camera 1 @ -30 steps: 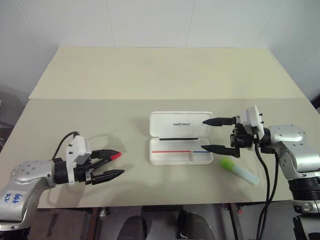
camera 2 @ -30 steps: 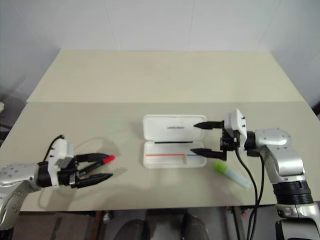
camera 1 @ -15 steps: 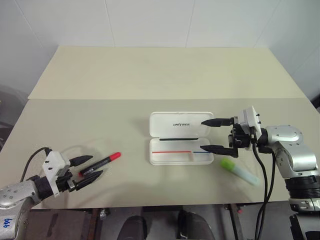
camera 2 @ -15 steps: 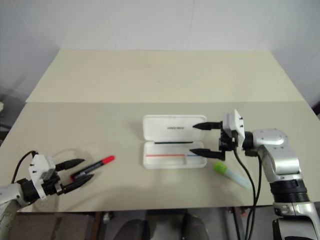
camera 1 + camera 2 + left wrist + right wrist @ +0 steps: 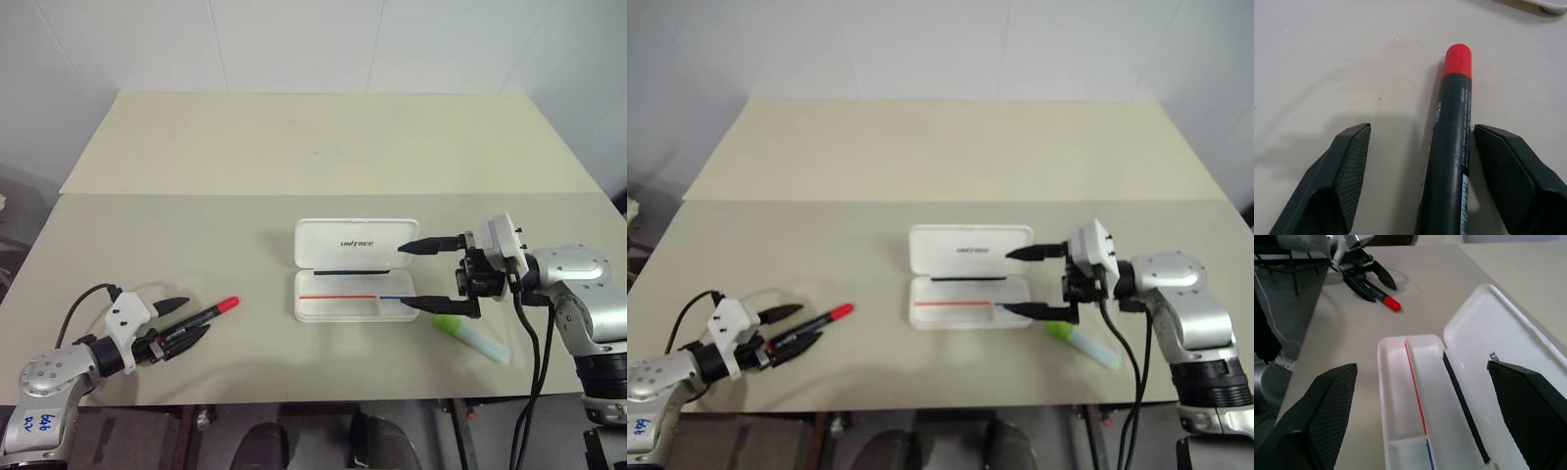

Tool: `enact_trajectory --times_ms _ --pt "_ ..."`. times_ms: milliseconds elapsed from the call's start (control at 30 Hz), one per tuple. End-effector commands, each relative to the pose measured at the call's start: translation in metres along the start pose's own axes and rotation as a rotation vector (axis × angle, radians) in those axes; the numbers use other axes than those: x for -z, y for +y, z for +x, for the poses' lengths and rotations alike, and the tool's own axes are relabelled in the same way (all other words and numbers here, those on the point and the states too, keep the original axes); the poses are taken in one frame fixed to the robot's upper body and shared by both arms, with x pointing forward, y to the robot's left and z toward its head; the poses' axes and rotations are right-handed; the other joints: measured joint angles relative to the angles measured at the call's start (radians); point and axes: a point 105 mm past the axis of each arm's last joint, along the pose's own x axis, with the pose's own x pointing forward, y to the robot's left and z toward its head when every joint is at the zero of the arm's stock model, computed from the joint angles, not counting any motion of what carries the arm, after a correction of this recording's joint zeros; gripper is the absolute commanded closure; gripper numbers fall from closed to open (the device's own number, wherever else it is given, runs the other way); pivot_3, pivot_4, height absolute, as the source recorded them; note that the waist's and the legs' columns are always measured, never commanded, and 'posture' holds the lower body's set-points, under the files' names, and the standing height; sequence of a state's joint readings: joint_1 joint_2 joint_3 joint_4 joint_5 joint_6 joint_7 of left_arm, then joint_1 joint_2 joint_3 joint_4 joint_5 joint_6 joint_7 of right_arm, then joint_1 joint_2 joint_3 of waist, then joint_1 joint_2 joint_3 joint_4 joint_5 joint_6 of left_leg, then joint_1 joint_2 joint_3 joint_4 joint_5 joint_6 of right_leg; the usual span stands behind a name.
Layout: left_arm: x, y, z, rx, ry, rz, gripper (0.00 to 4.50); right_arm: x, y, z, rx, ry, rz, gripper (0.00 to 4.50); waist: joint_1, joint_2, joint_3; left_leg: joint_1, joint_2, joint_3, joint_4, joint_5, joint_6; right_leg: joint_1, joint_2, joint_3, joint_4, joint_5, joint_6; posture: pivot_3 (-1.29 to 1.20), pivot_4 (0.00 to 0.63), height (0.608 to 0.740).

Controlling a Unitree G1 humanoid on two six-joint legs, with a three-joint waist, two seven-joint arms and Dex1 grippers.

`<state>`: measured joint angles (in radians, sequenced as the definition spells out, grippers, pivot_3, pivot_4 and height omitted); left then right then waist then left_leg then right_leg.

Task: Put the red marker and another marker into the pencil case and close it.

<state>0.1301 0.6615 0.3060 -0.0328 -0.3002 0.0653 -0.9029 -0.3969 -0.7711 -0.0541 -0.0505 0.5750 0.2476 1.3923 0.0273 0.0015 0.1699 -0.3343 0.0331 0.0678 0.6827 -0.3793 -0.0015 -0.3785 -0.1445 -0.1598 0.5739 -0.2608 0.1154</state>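
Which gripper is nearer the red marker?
Left. The left gripper is open with the red marker lying between its fingers; the right gripper is open over the pencil case.

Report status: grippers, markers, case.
Left gripper open, straddling the red marker on the table, not closed. Right gripper open, empty, at the case's right end. Case open, no markers in. Green highlighter on the table right of it.

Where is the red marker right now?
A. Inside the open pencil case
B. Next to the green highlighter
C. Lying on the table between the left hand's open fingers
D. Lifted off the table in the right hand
C: the red marker lies flat on the table, its barrel between the open fingers of the left hand, far left of the open pencil case.
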Motion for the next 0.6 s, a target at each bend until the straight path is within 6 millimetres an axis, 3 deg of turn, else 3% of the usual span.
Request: enact_trajectory --times_ms 33,300,600 --pt "0.004 -0.004 0.008 0.01 0.015 -0.009 0.9 -0.018 0.006 -0.002 -0.012 -0.082 -0.04 0.0 0.002 0.0 0.0 0.0 0.0 0.0 0.0 0.0 0.0 0.0 -0.001 0.0 0.0 0.0 0.0 0.0 0.15 0.74" --pt "0.006 -0.004 0.011 0.023 0.031 -0.038 0.9 -0.011 0.015 -0.005 -0.066 -0.136 -0.092 0.0 0.002 0.001 -0.001 0.0 -0.003 -0.002 0.0 0.0 0.002 0.001 -0.004 -0.001 0.001 0.0 0.001 0.0 0.15 0.74" --pt "0.005 -0.005 0.018 0.027 0.036 -0.031 3.71 -0.002 0.012 -0.007 -0.083 -0.122 -0.114 0.0 0.002 0.003 -0.002 0.001 -0.002 -0.003 0.0 0.005 0.001 0.002 -0.004 -0.002 0.001 0.001 0.0 0.0 0.15 0.74"
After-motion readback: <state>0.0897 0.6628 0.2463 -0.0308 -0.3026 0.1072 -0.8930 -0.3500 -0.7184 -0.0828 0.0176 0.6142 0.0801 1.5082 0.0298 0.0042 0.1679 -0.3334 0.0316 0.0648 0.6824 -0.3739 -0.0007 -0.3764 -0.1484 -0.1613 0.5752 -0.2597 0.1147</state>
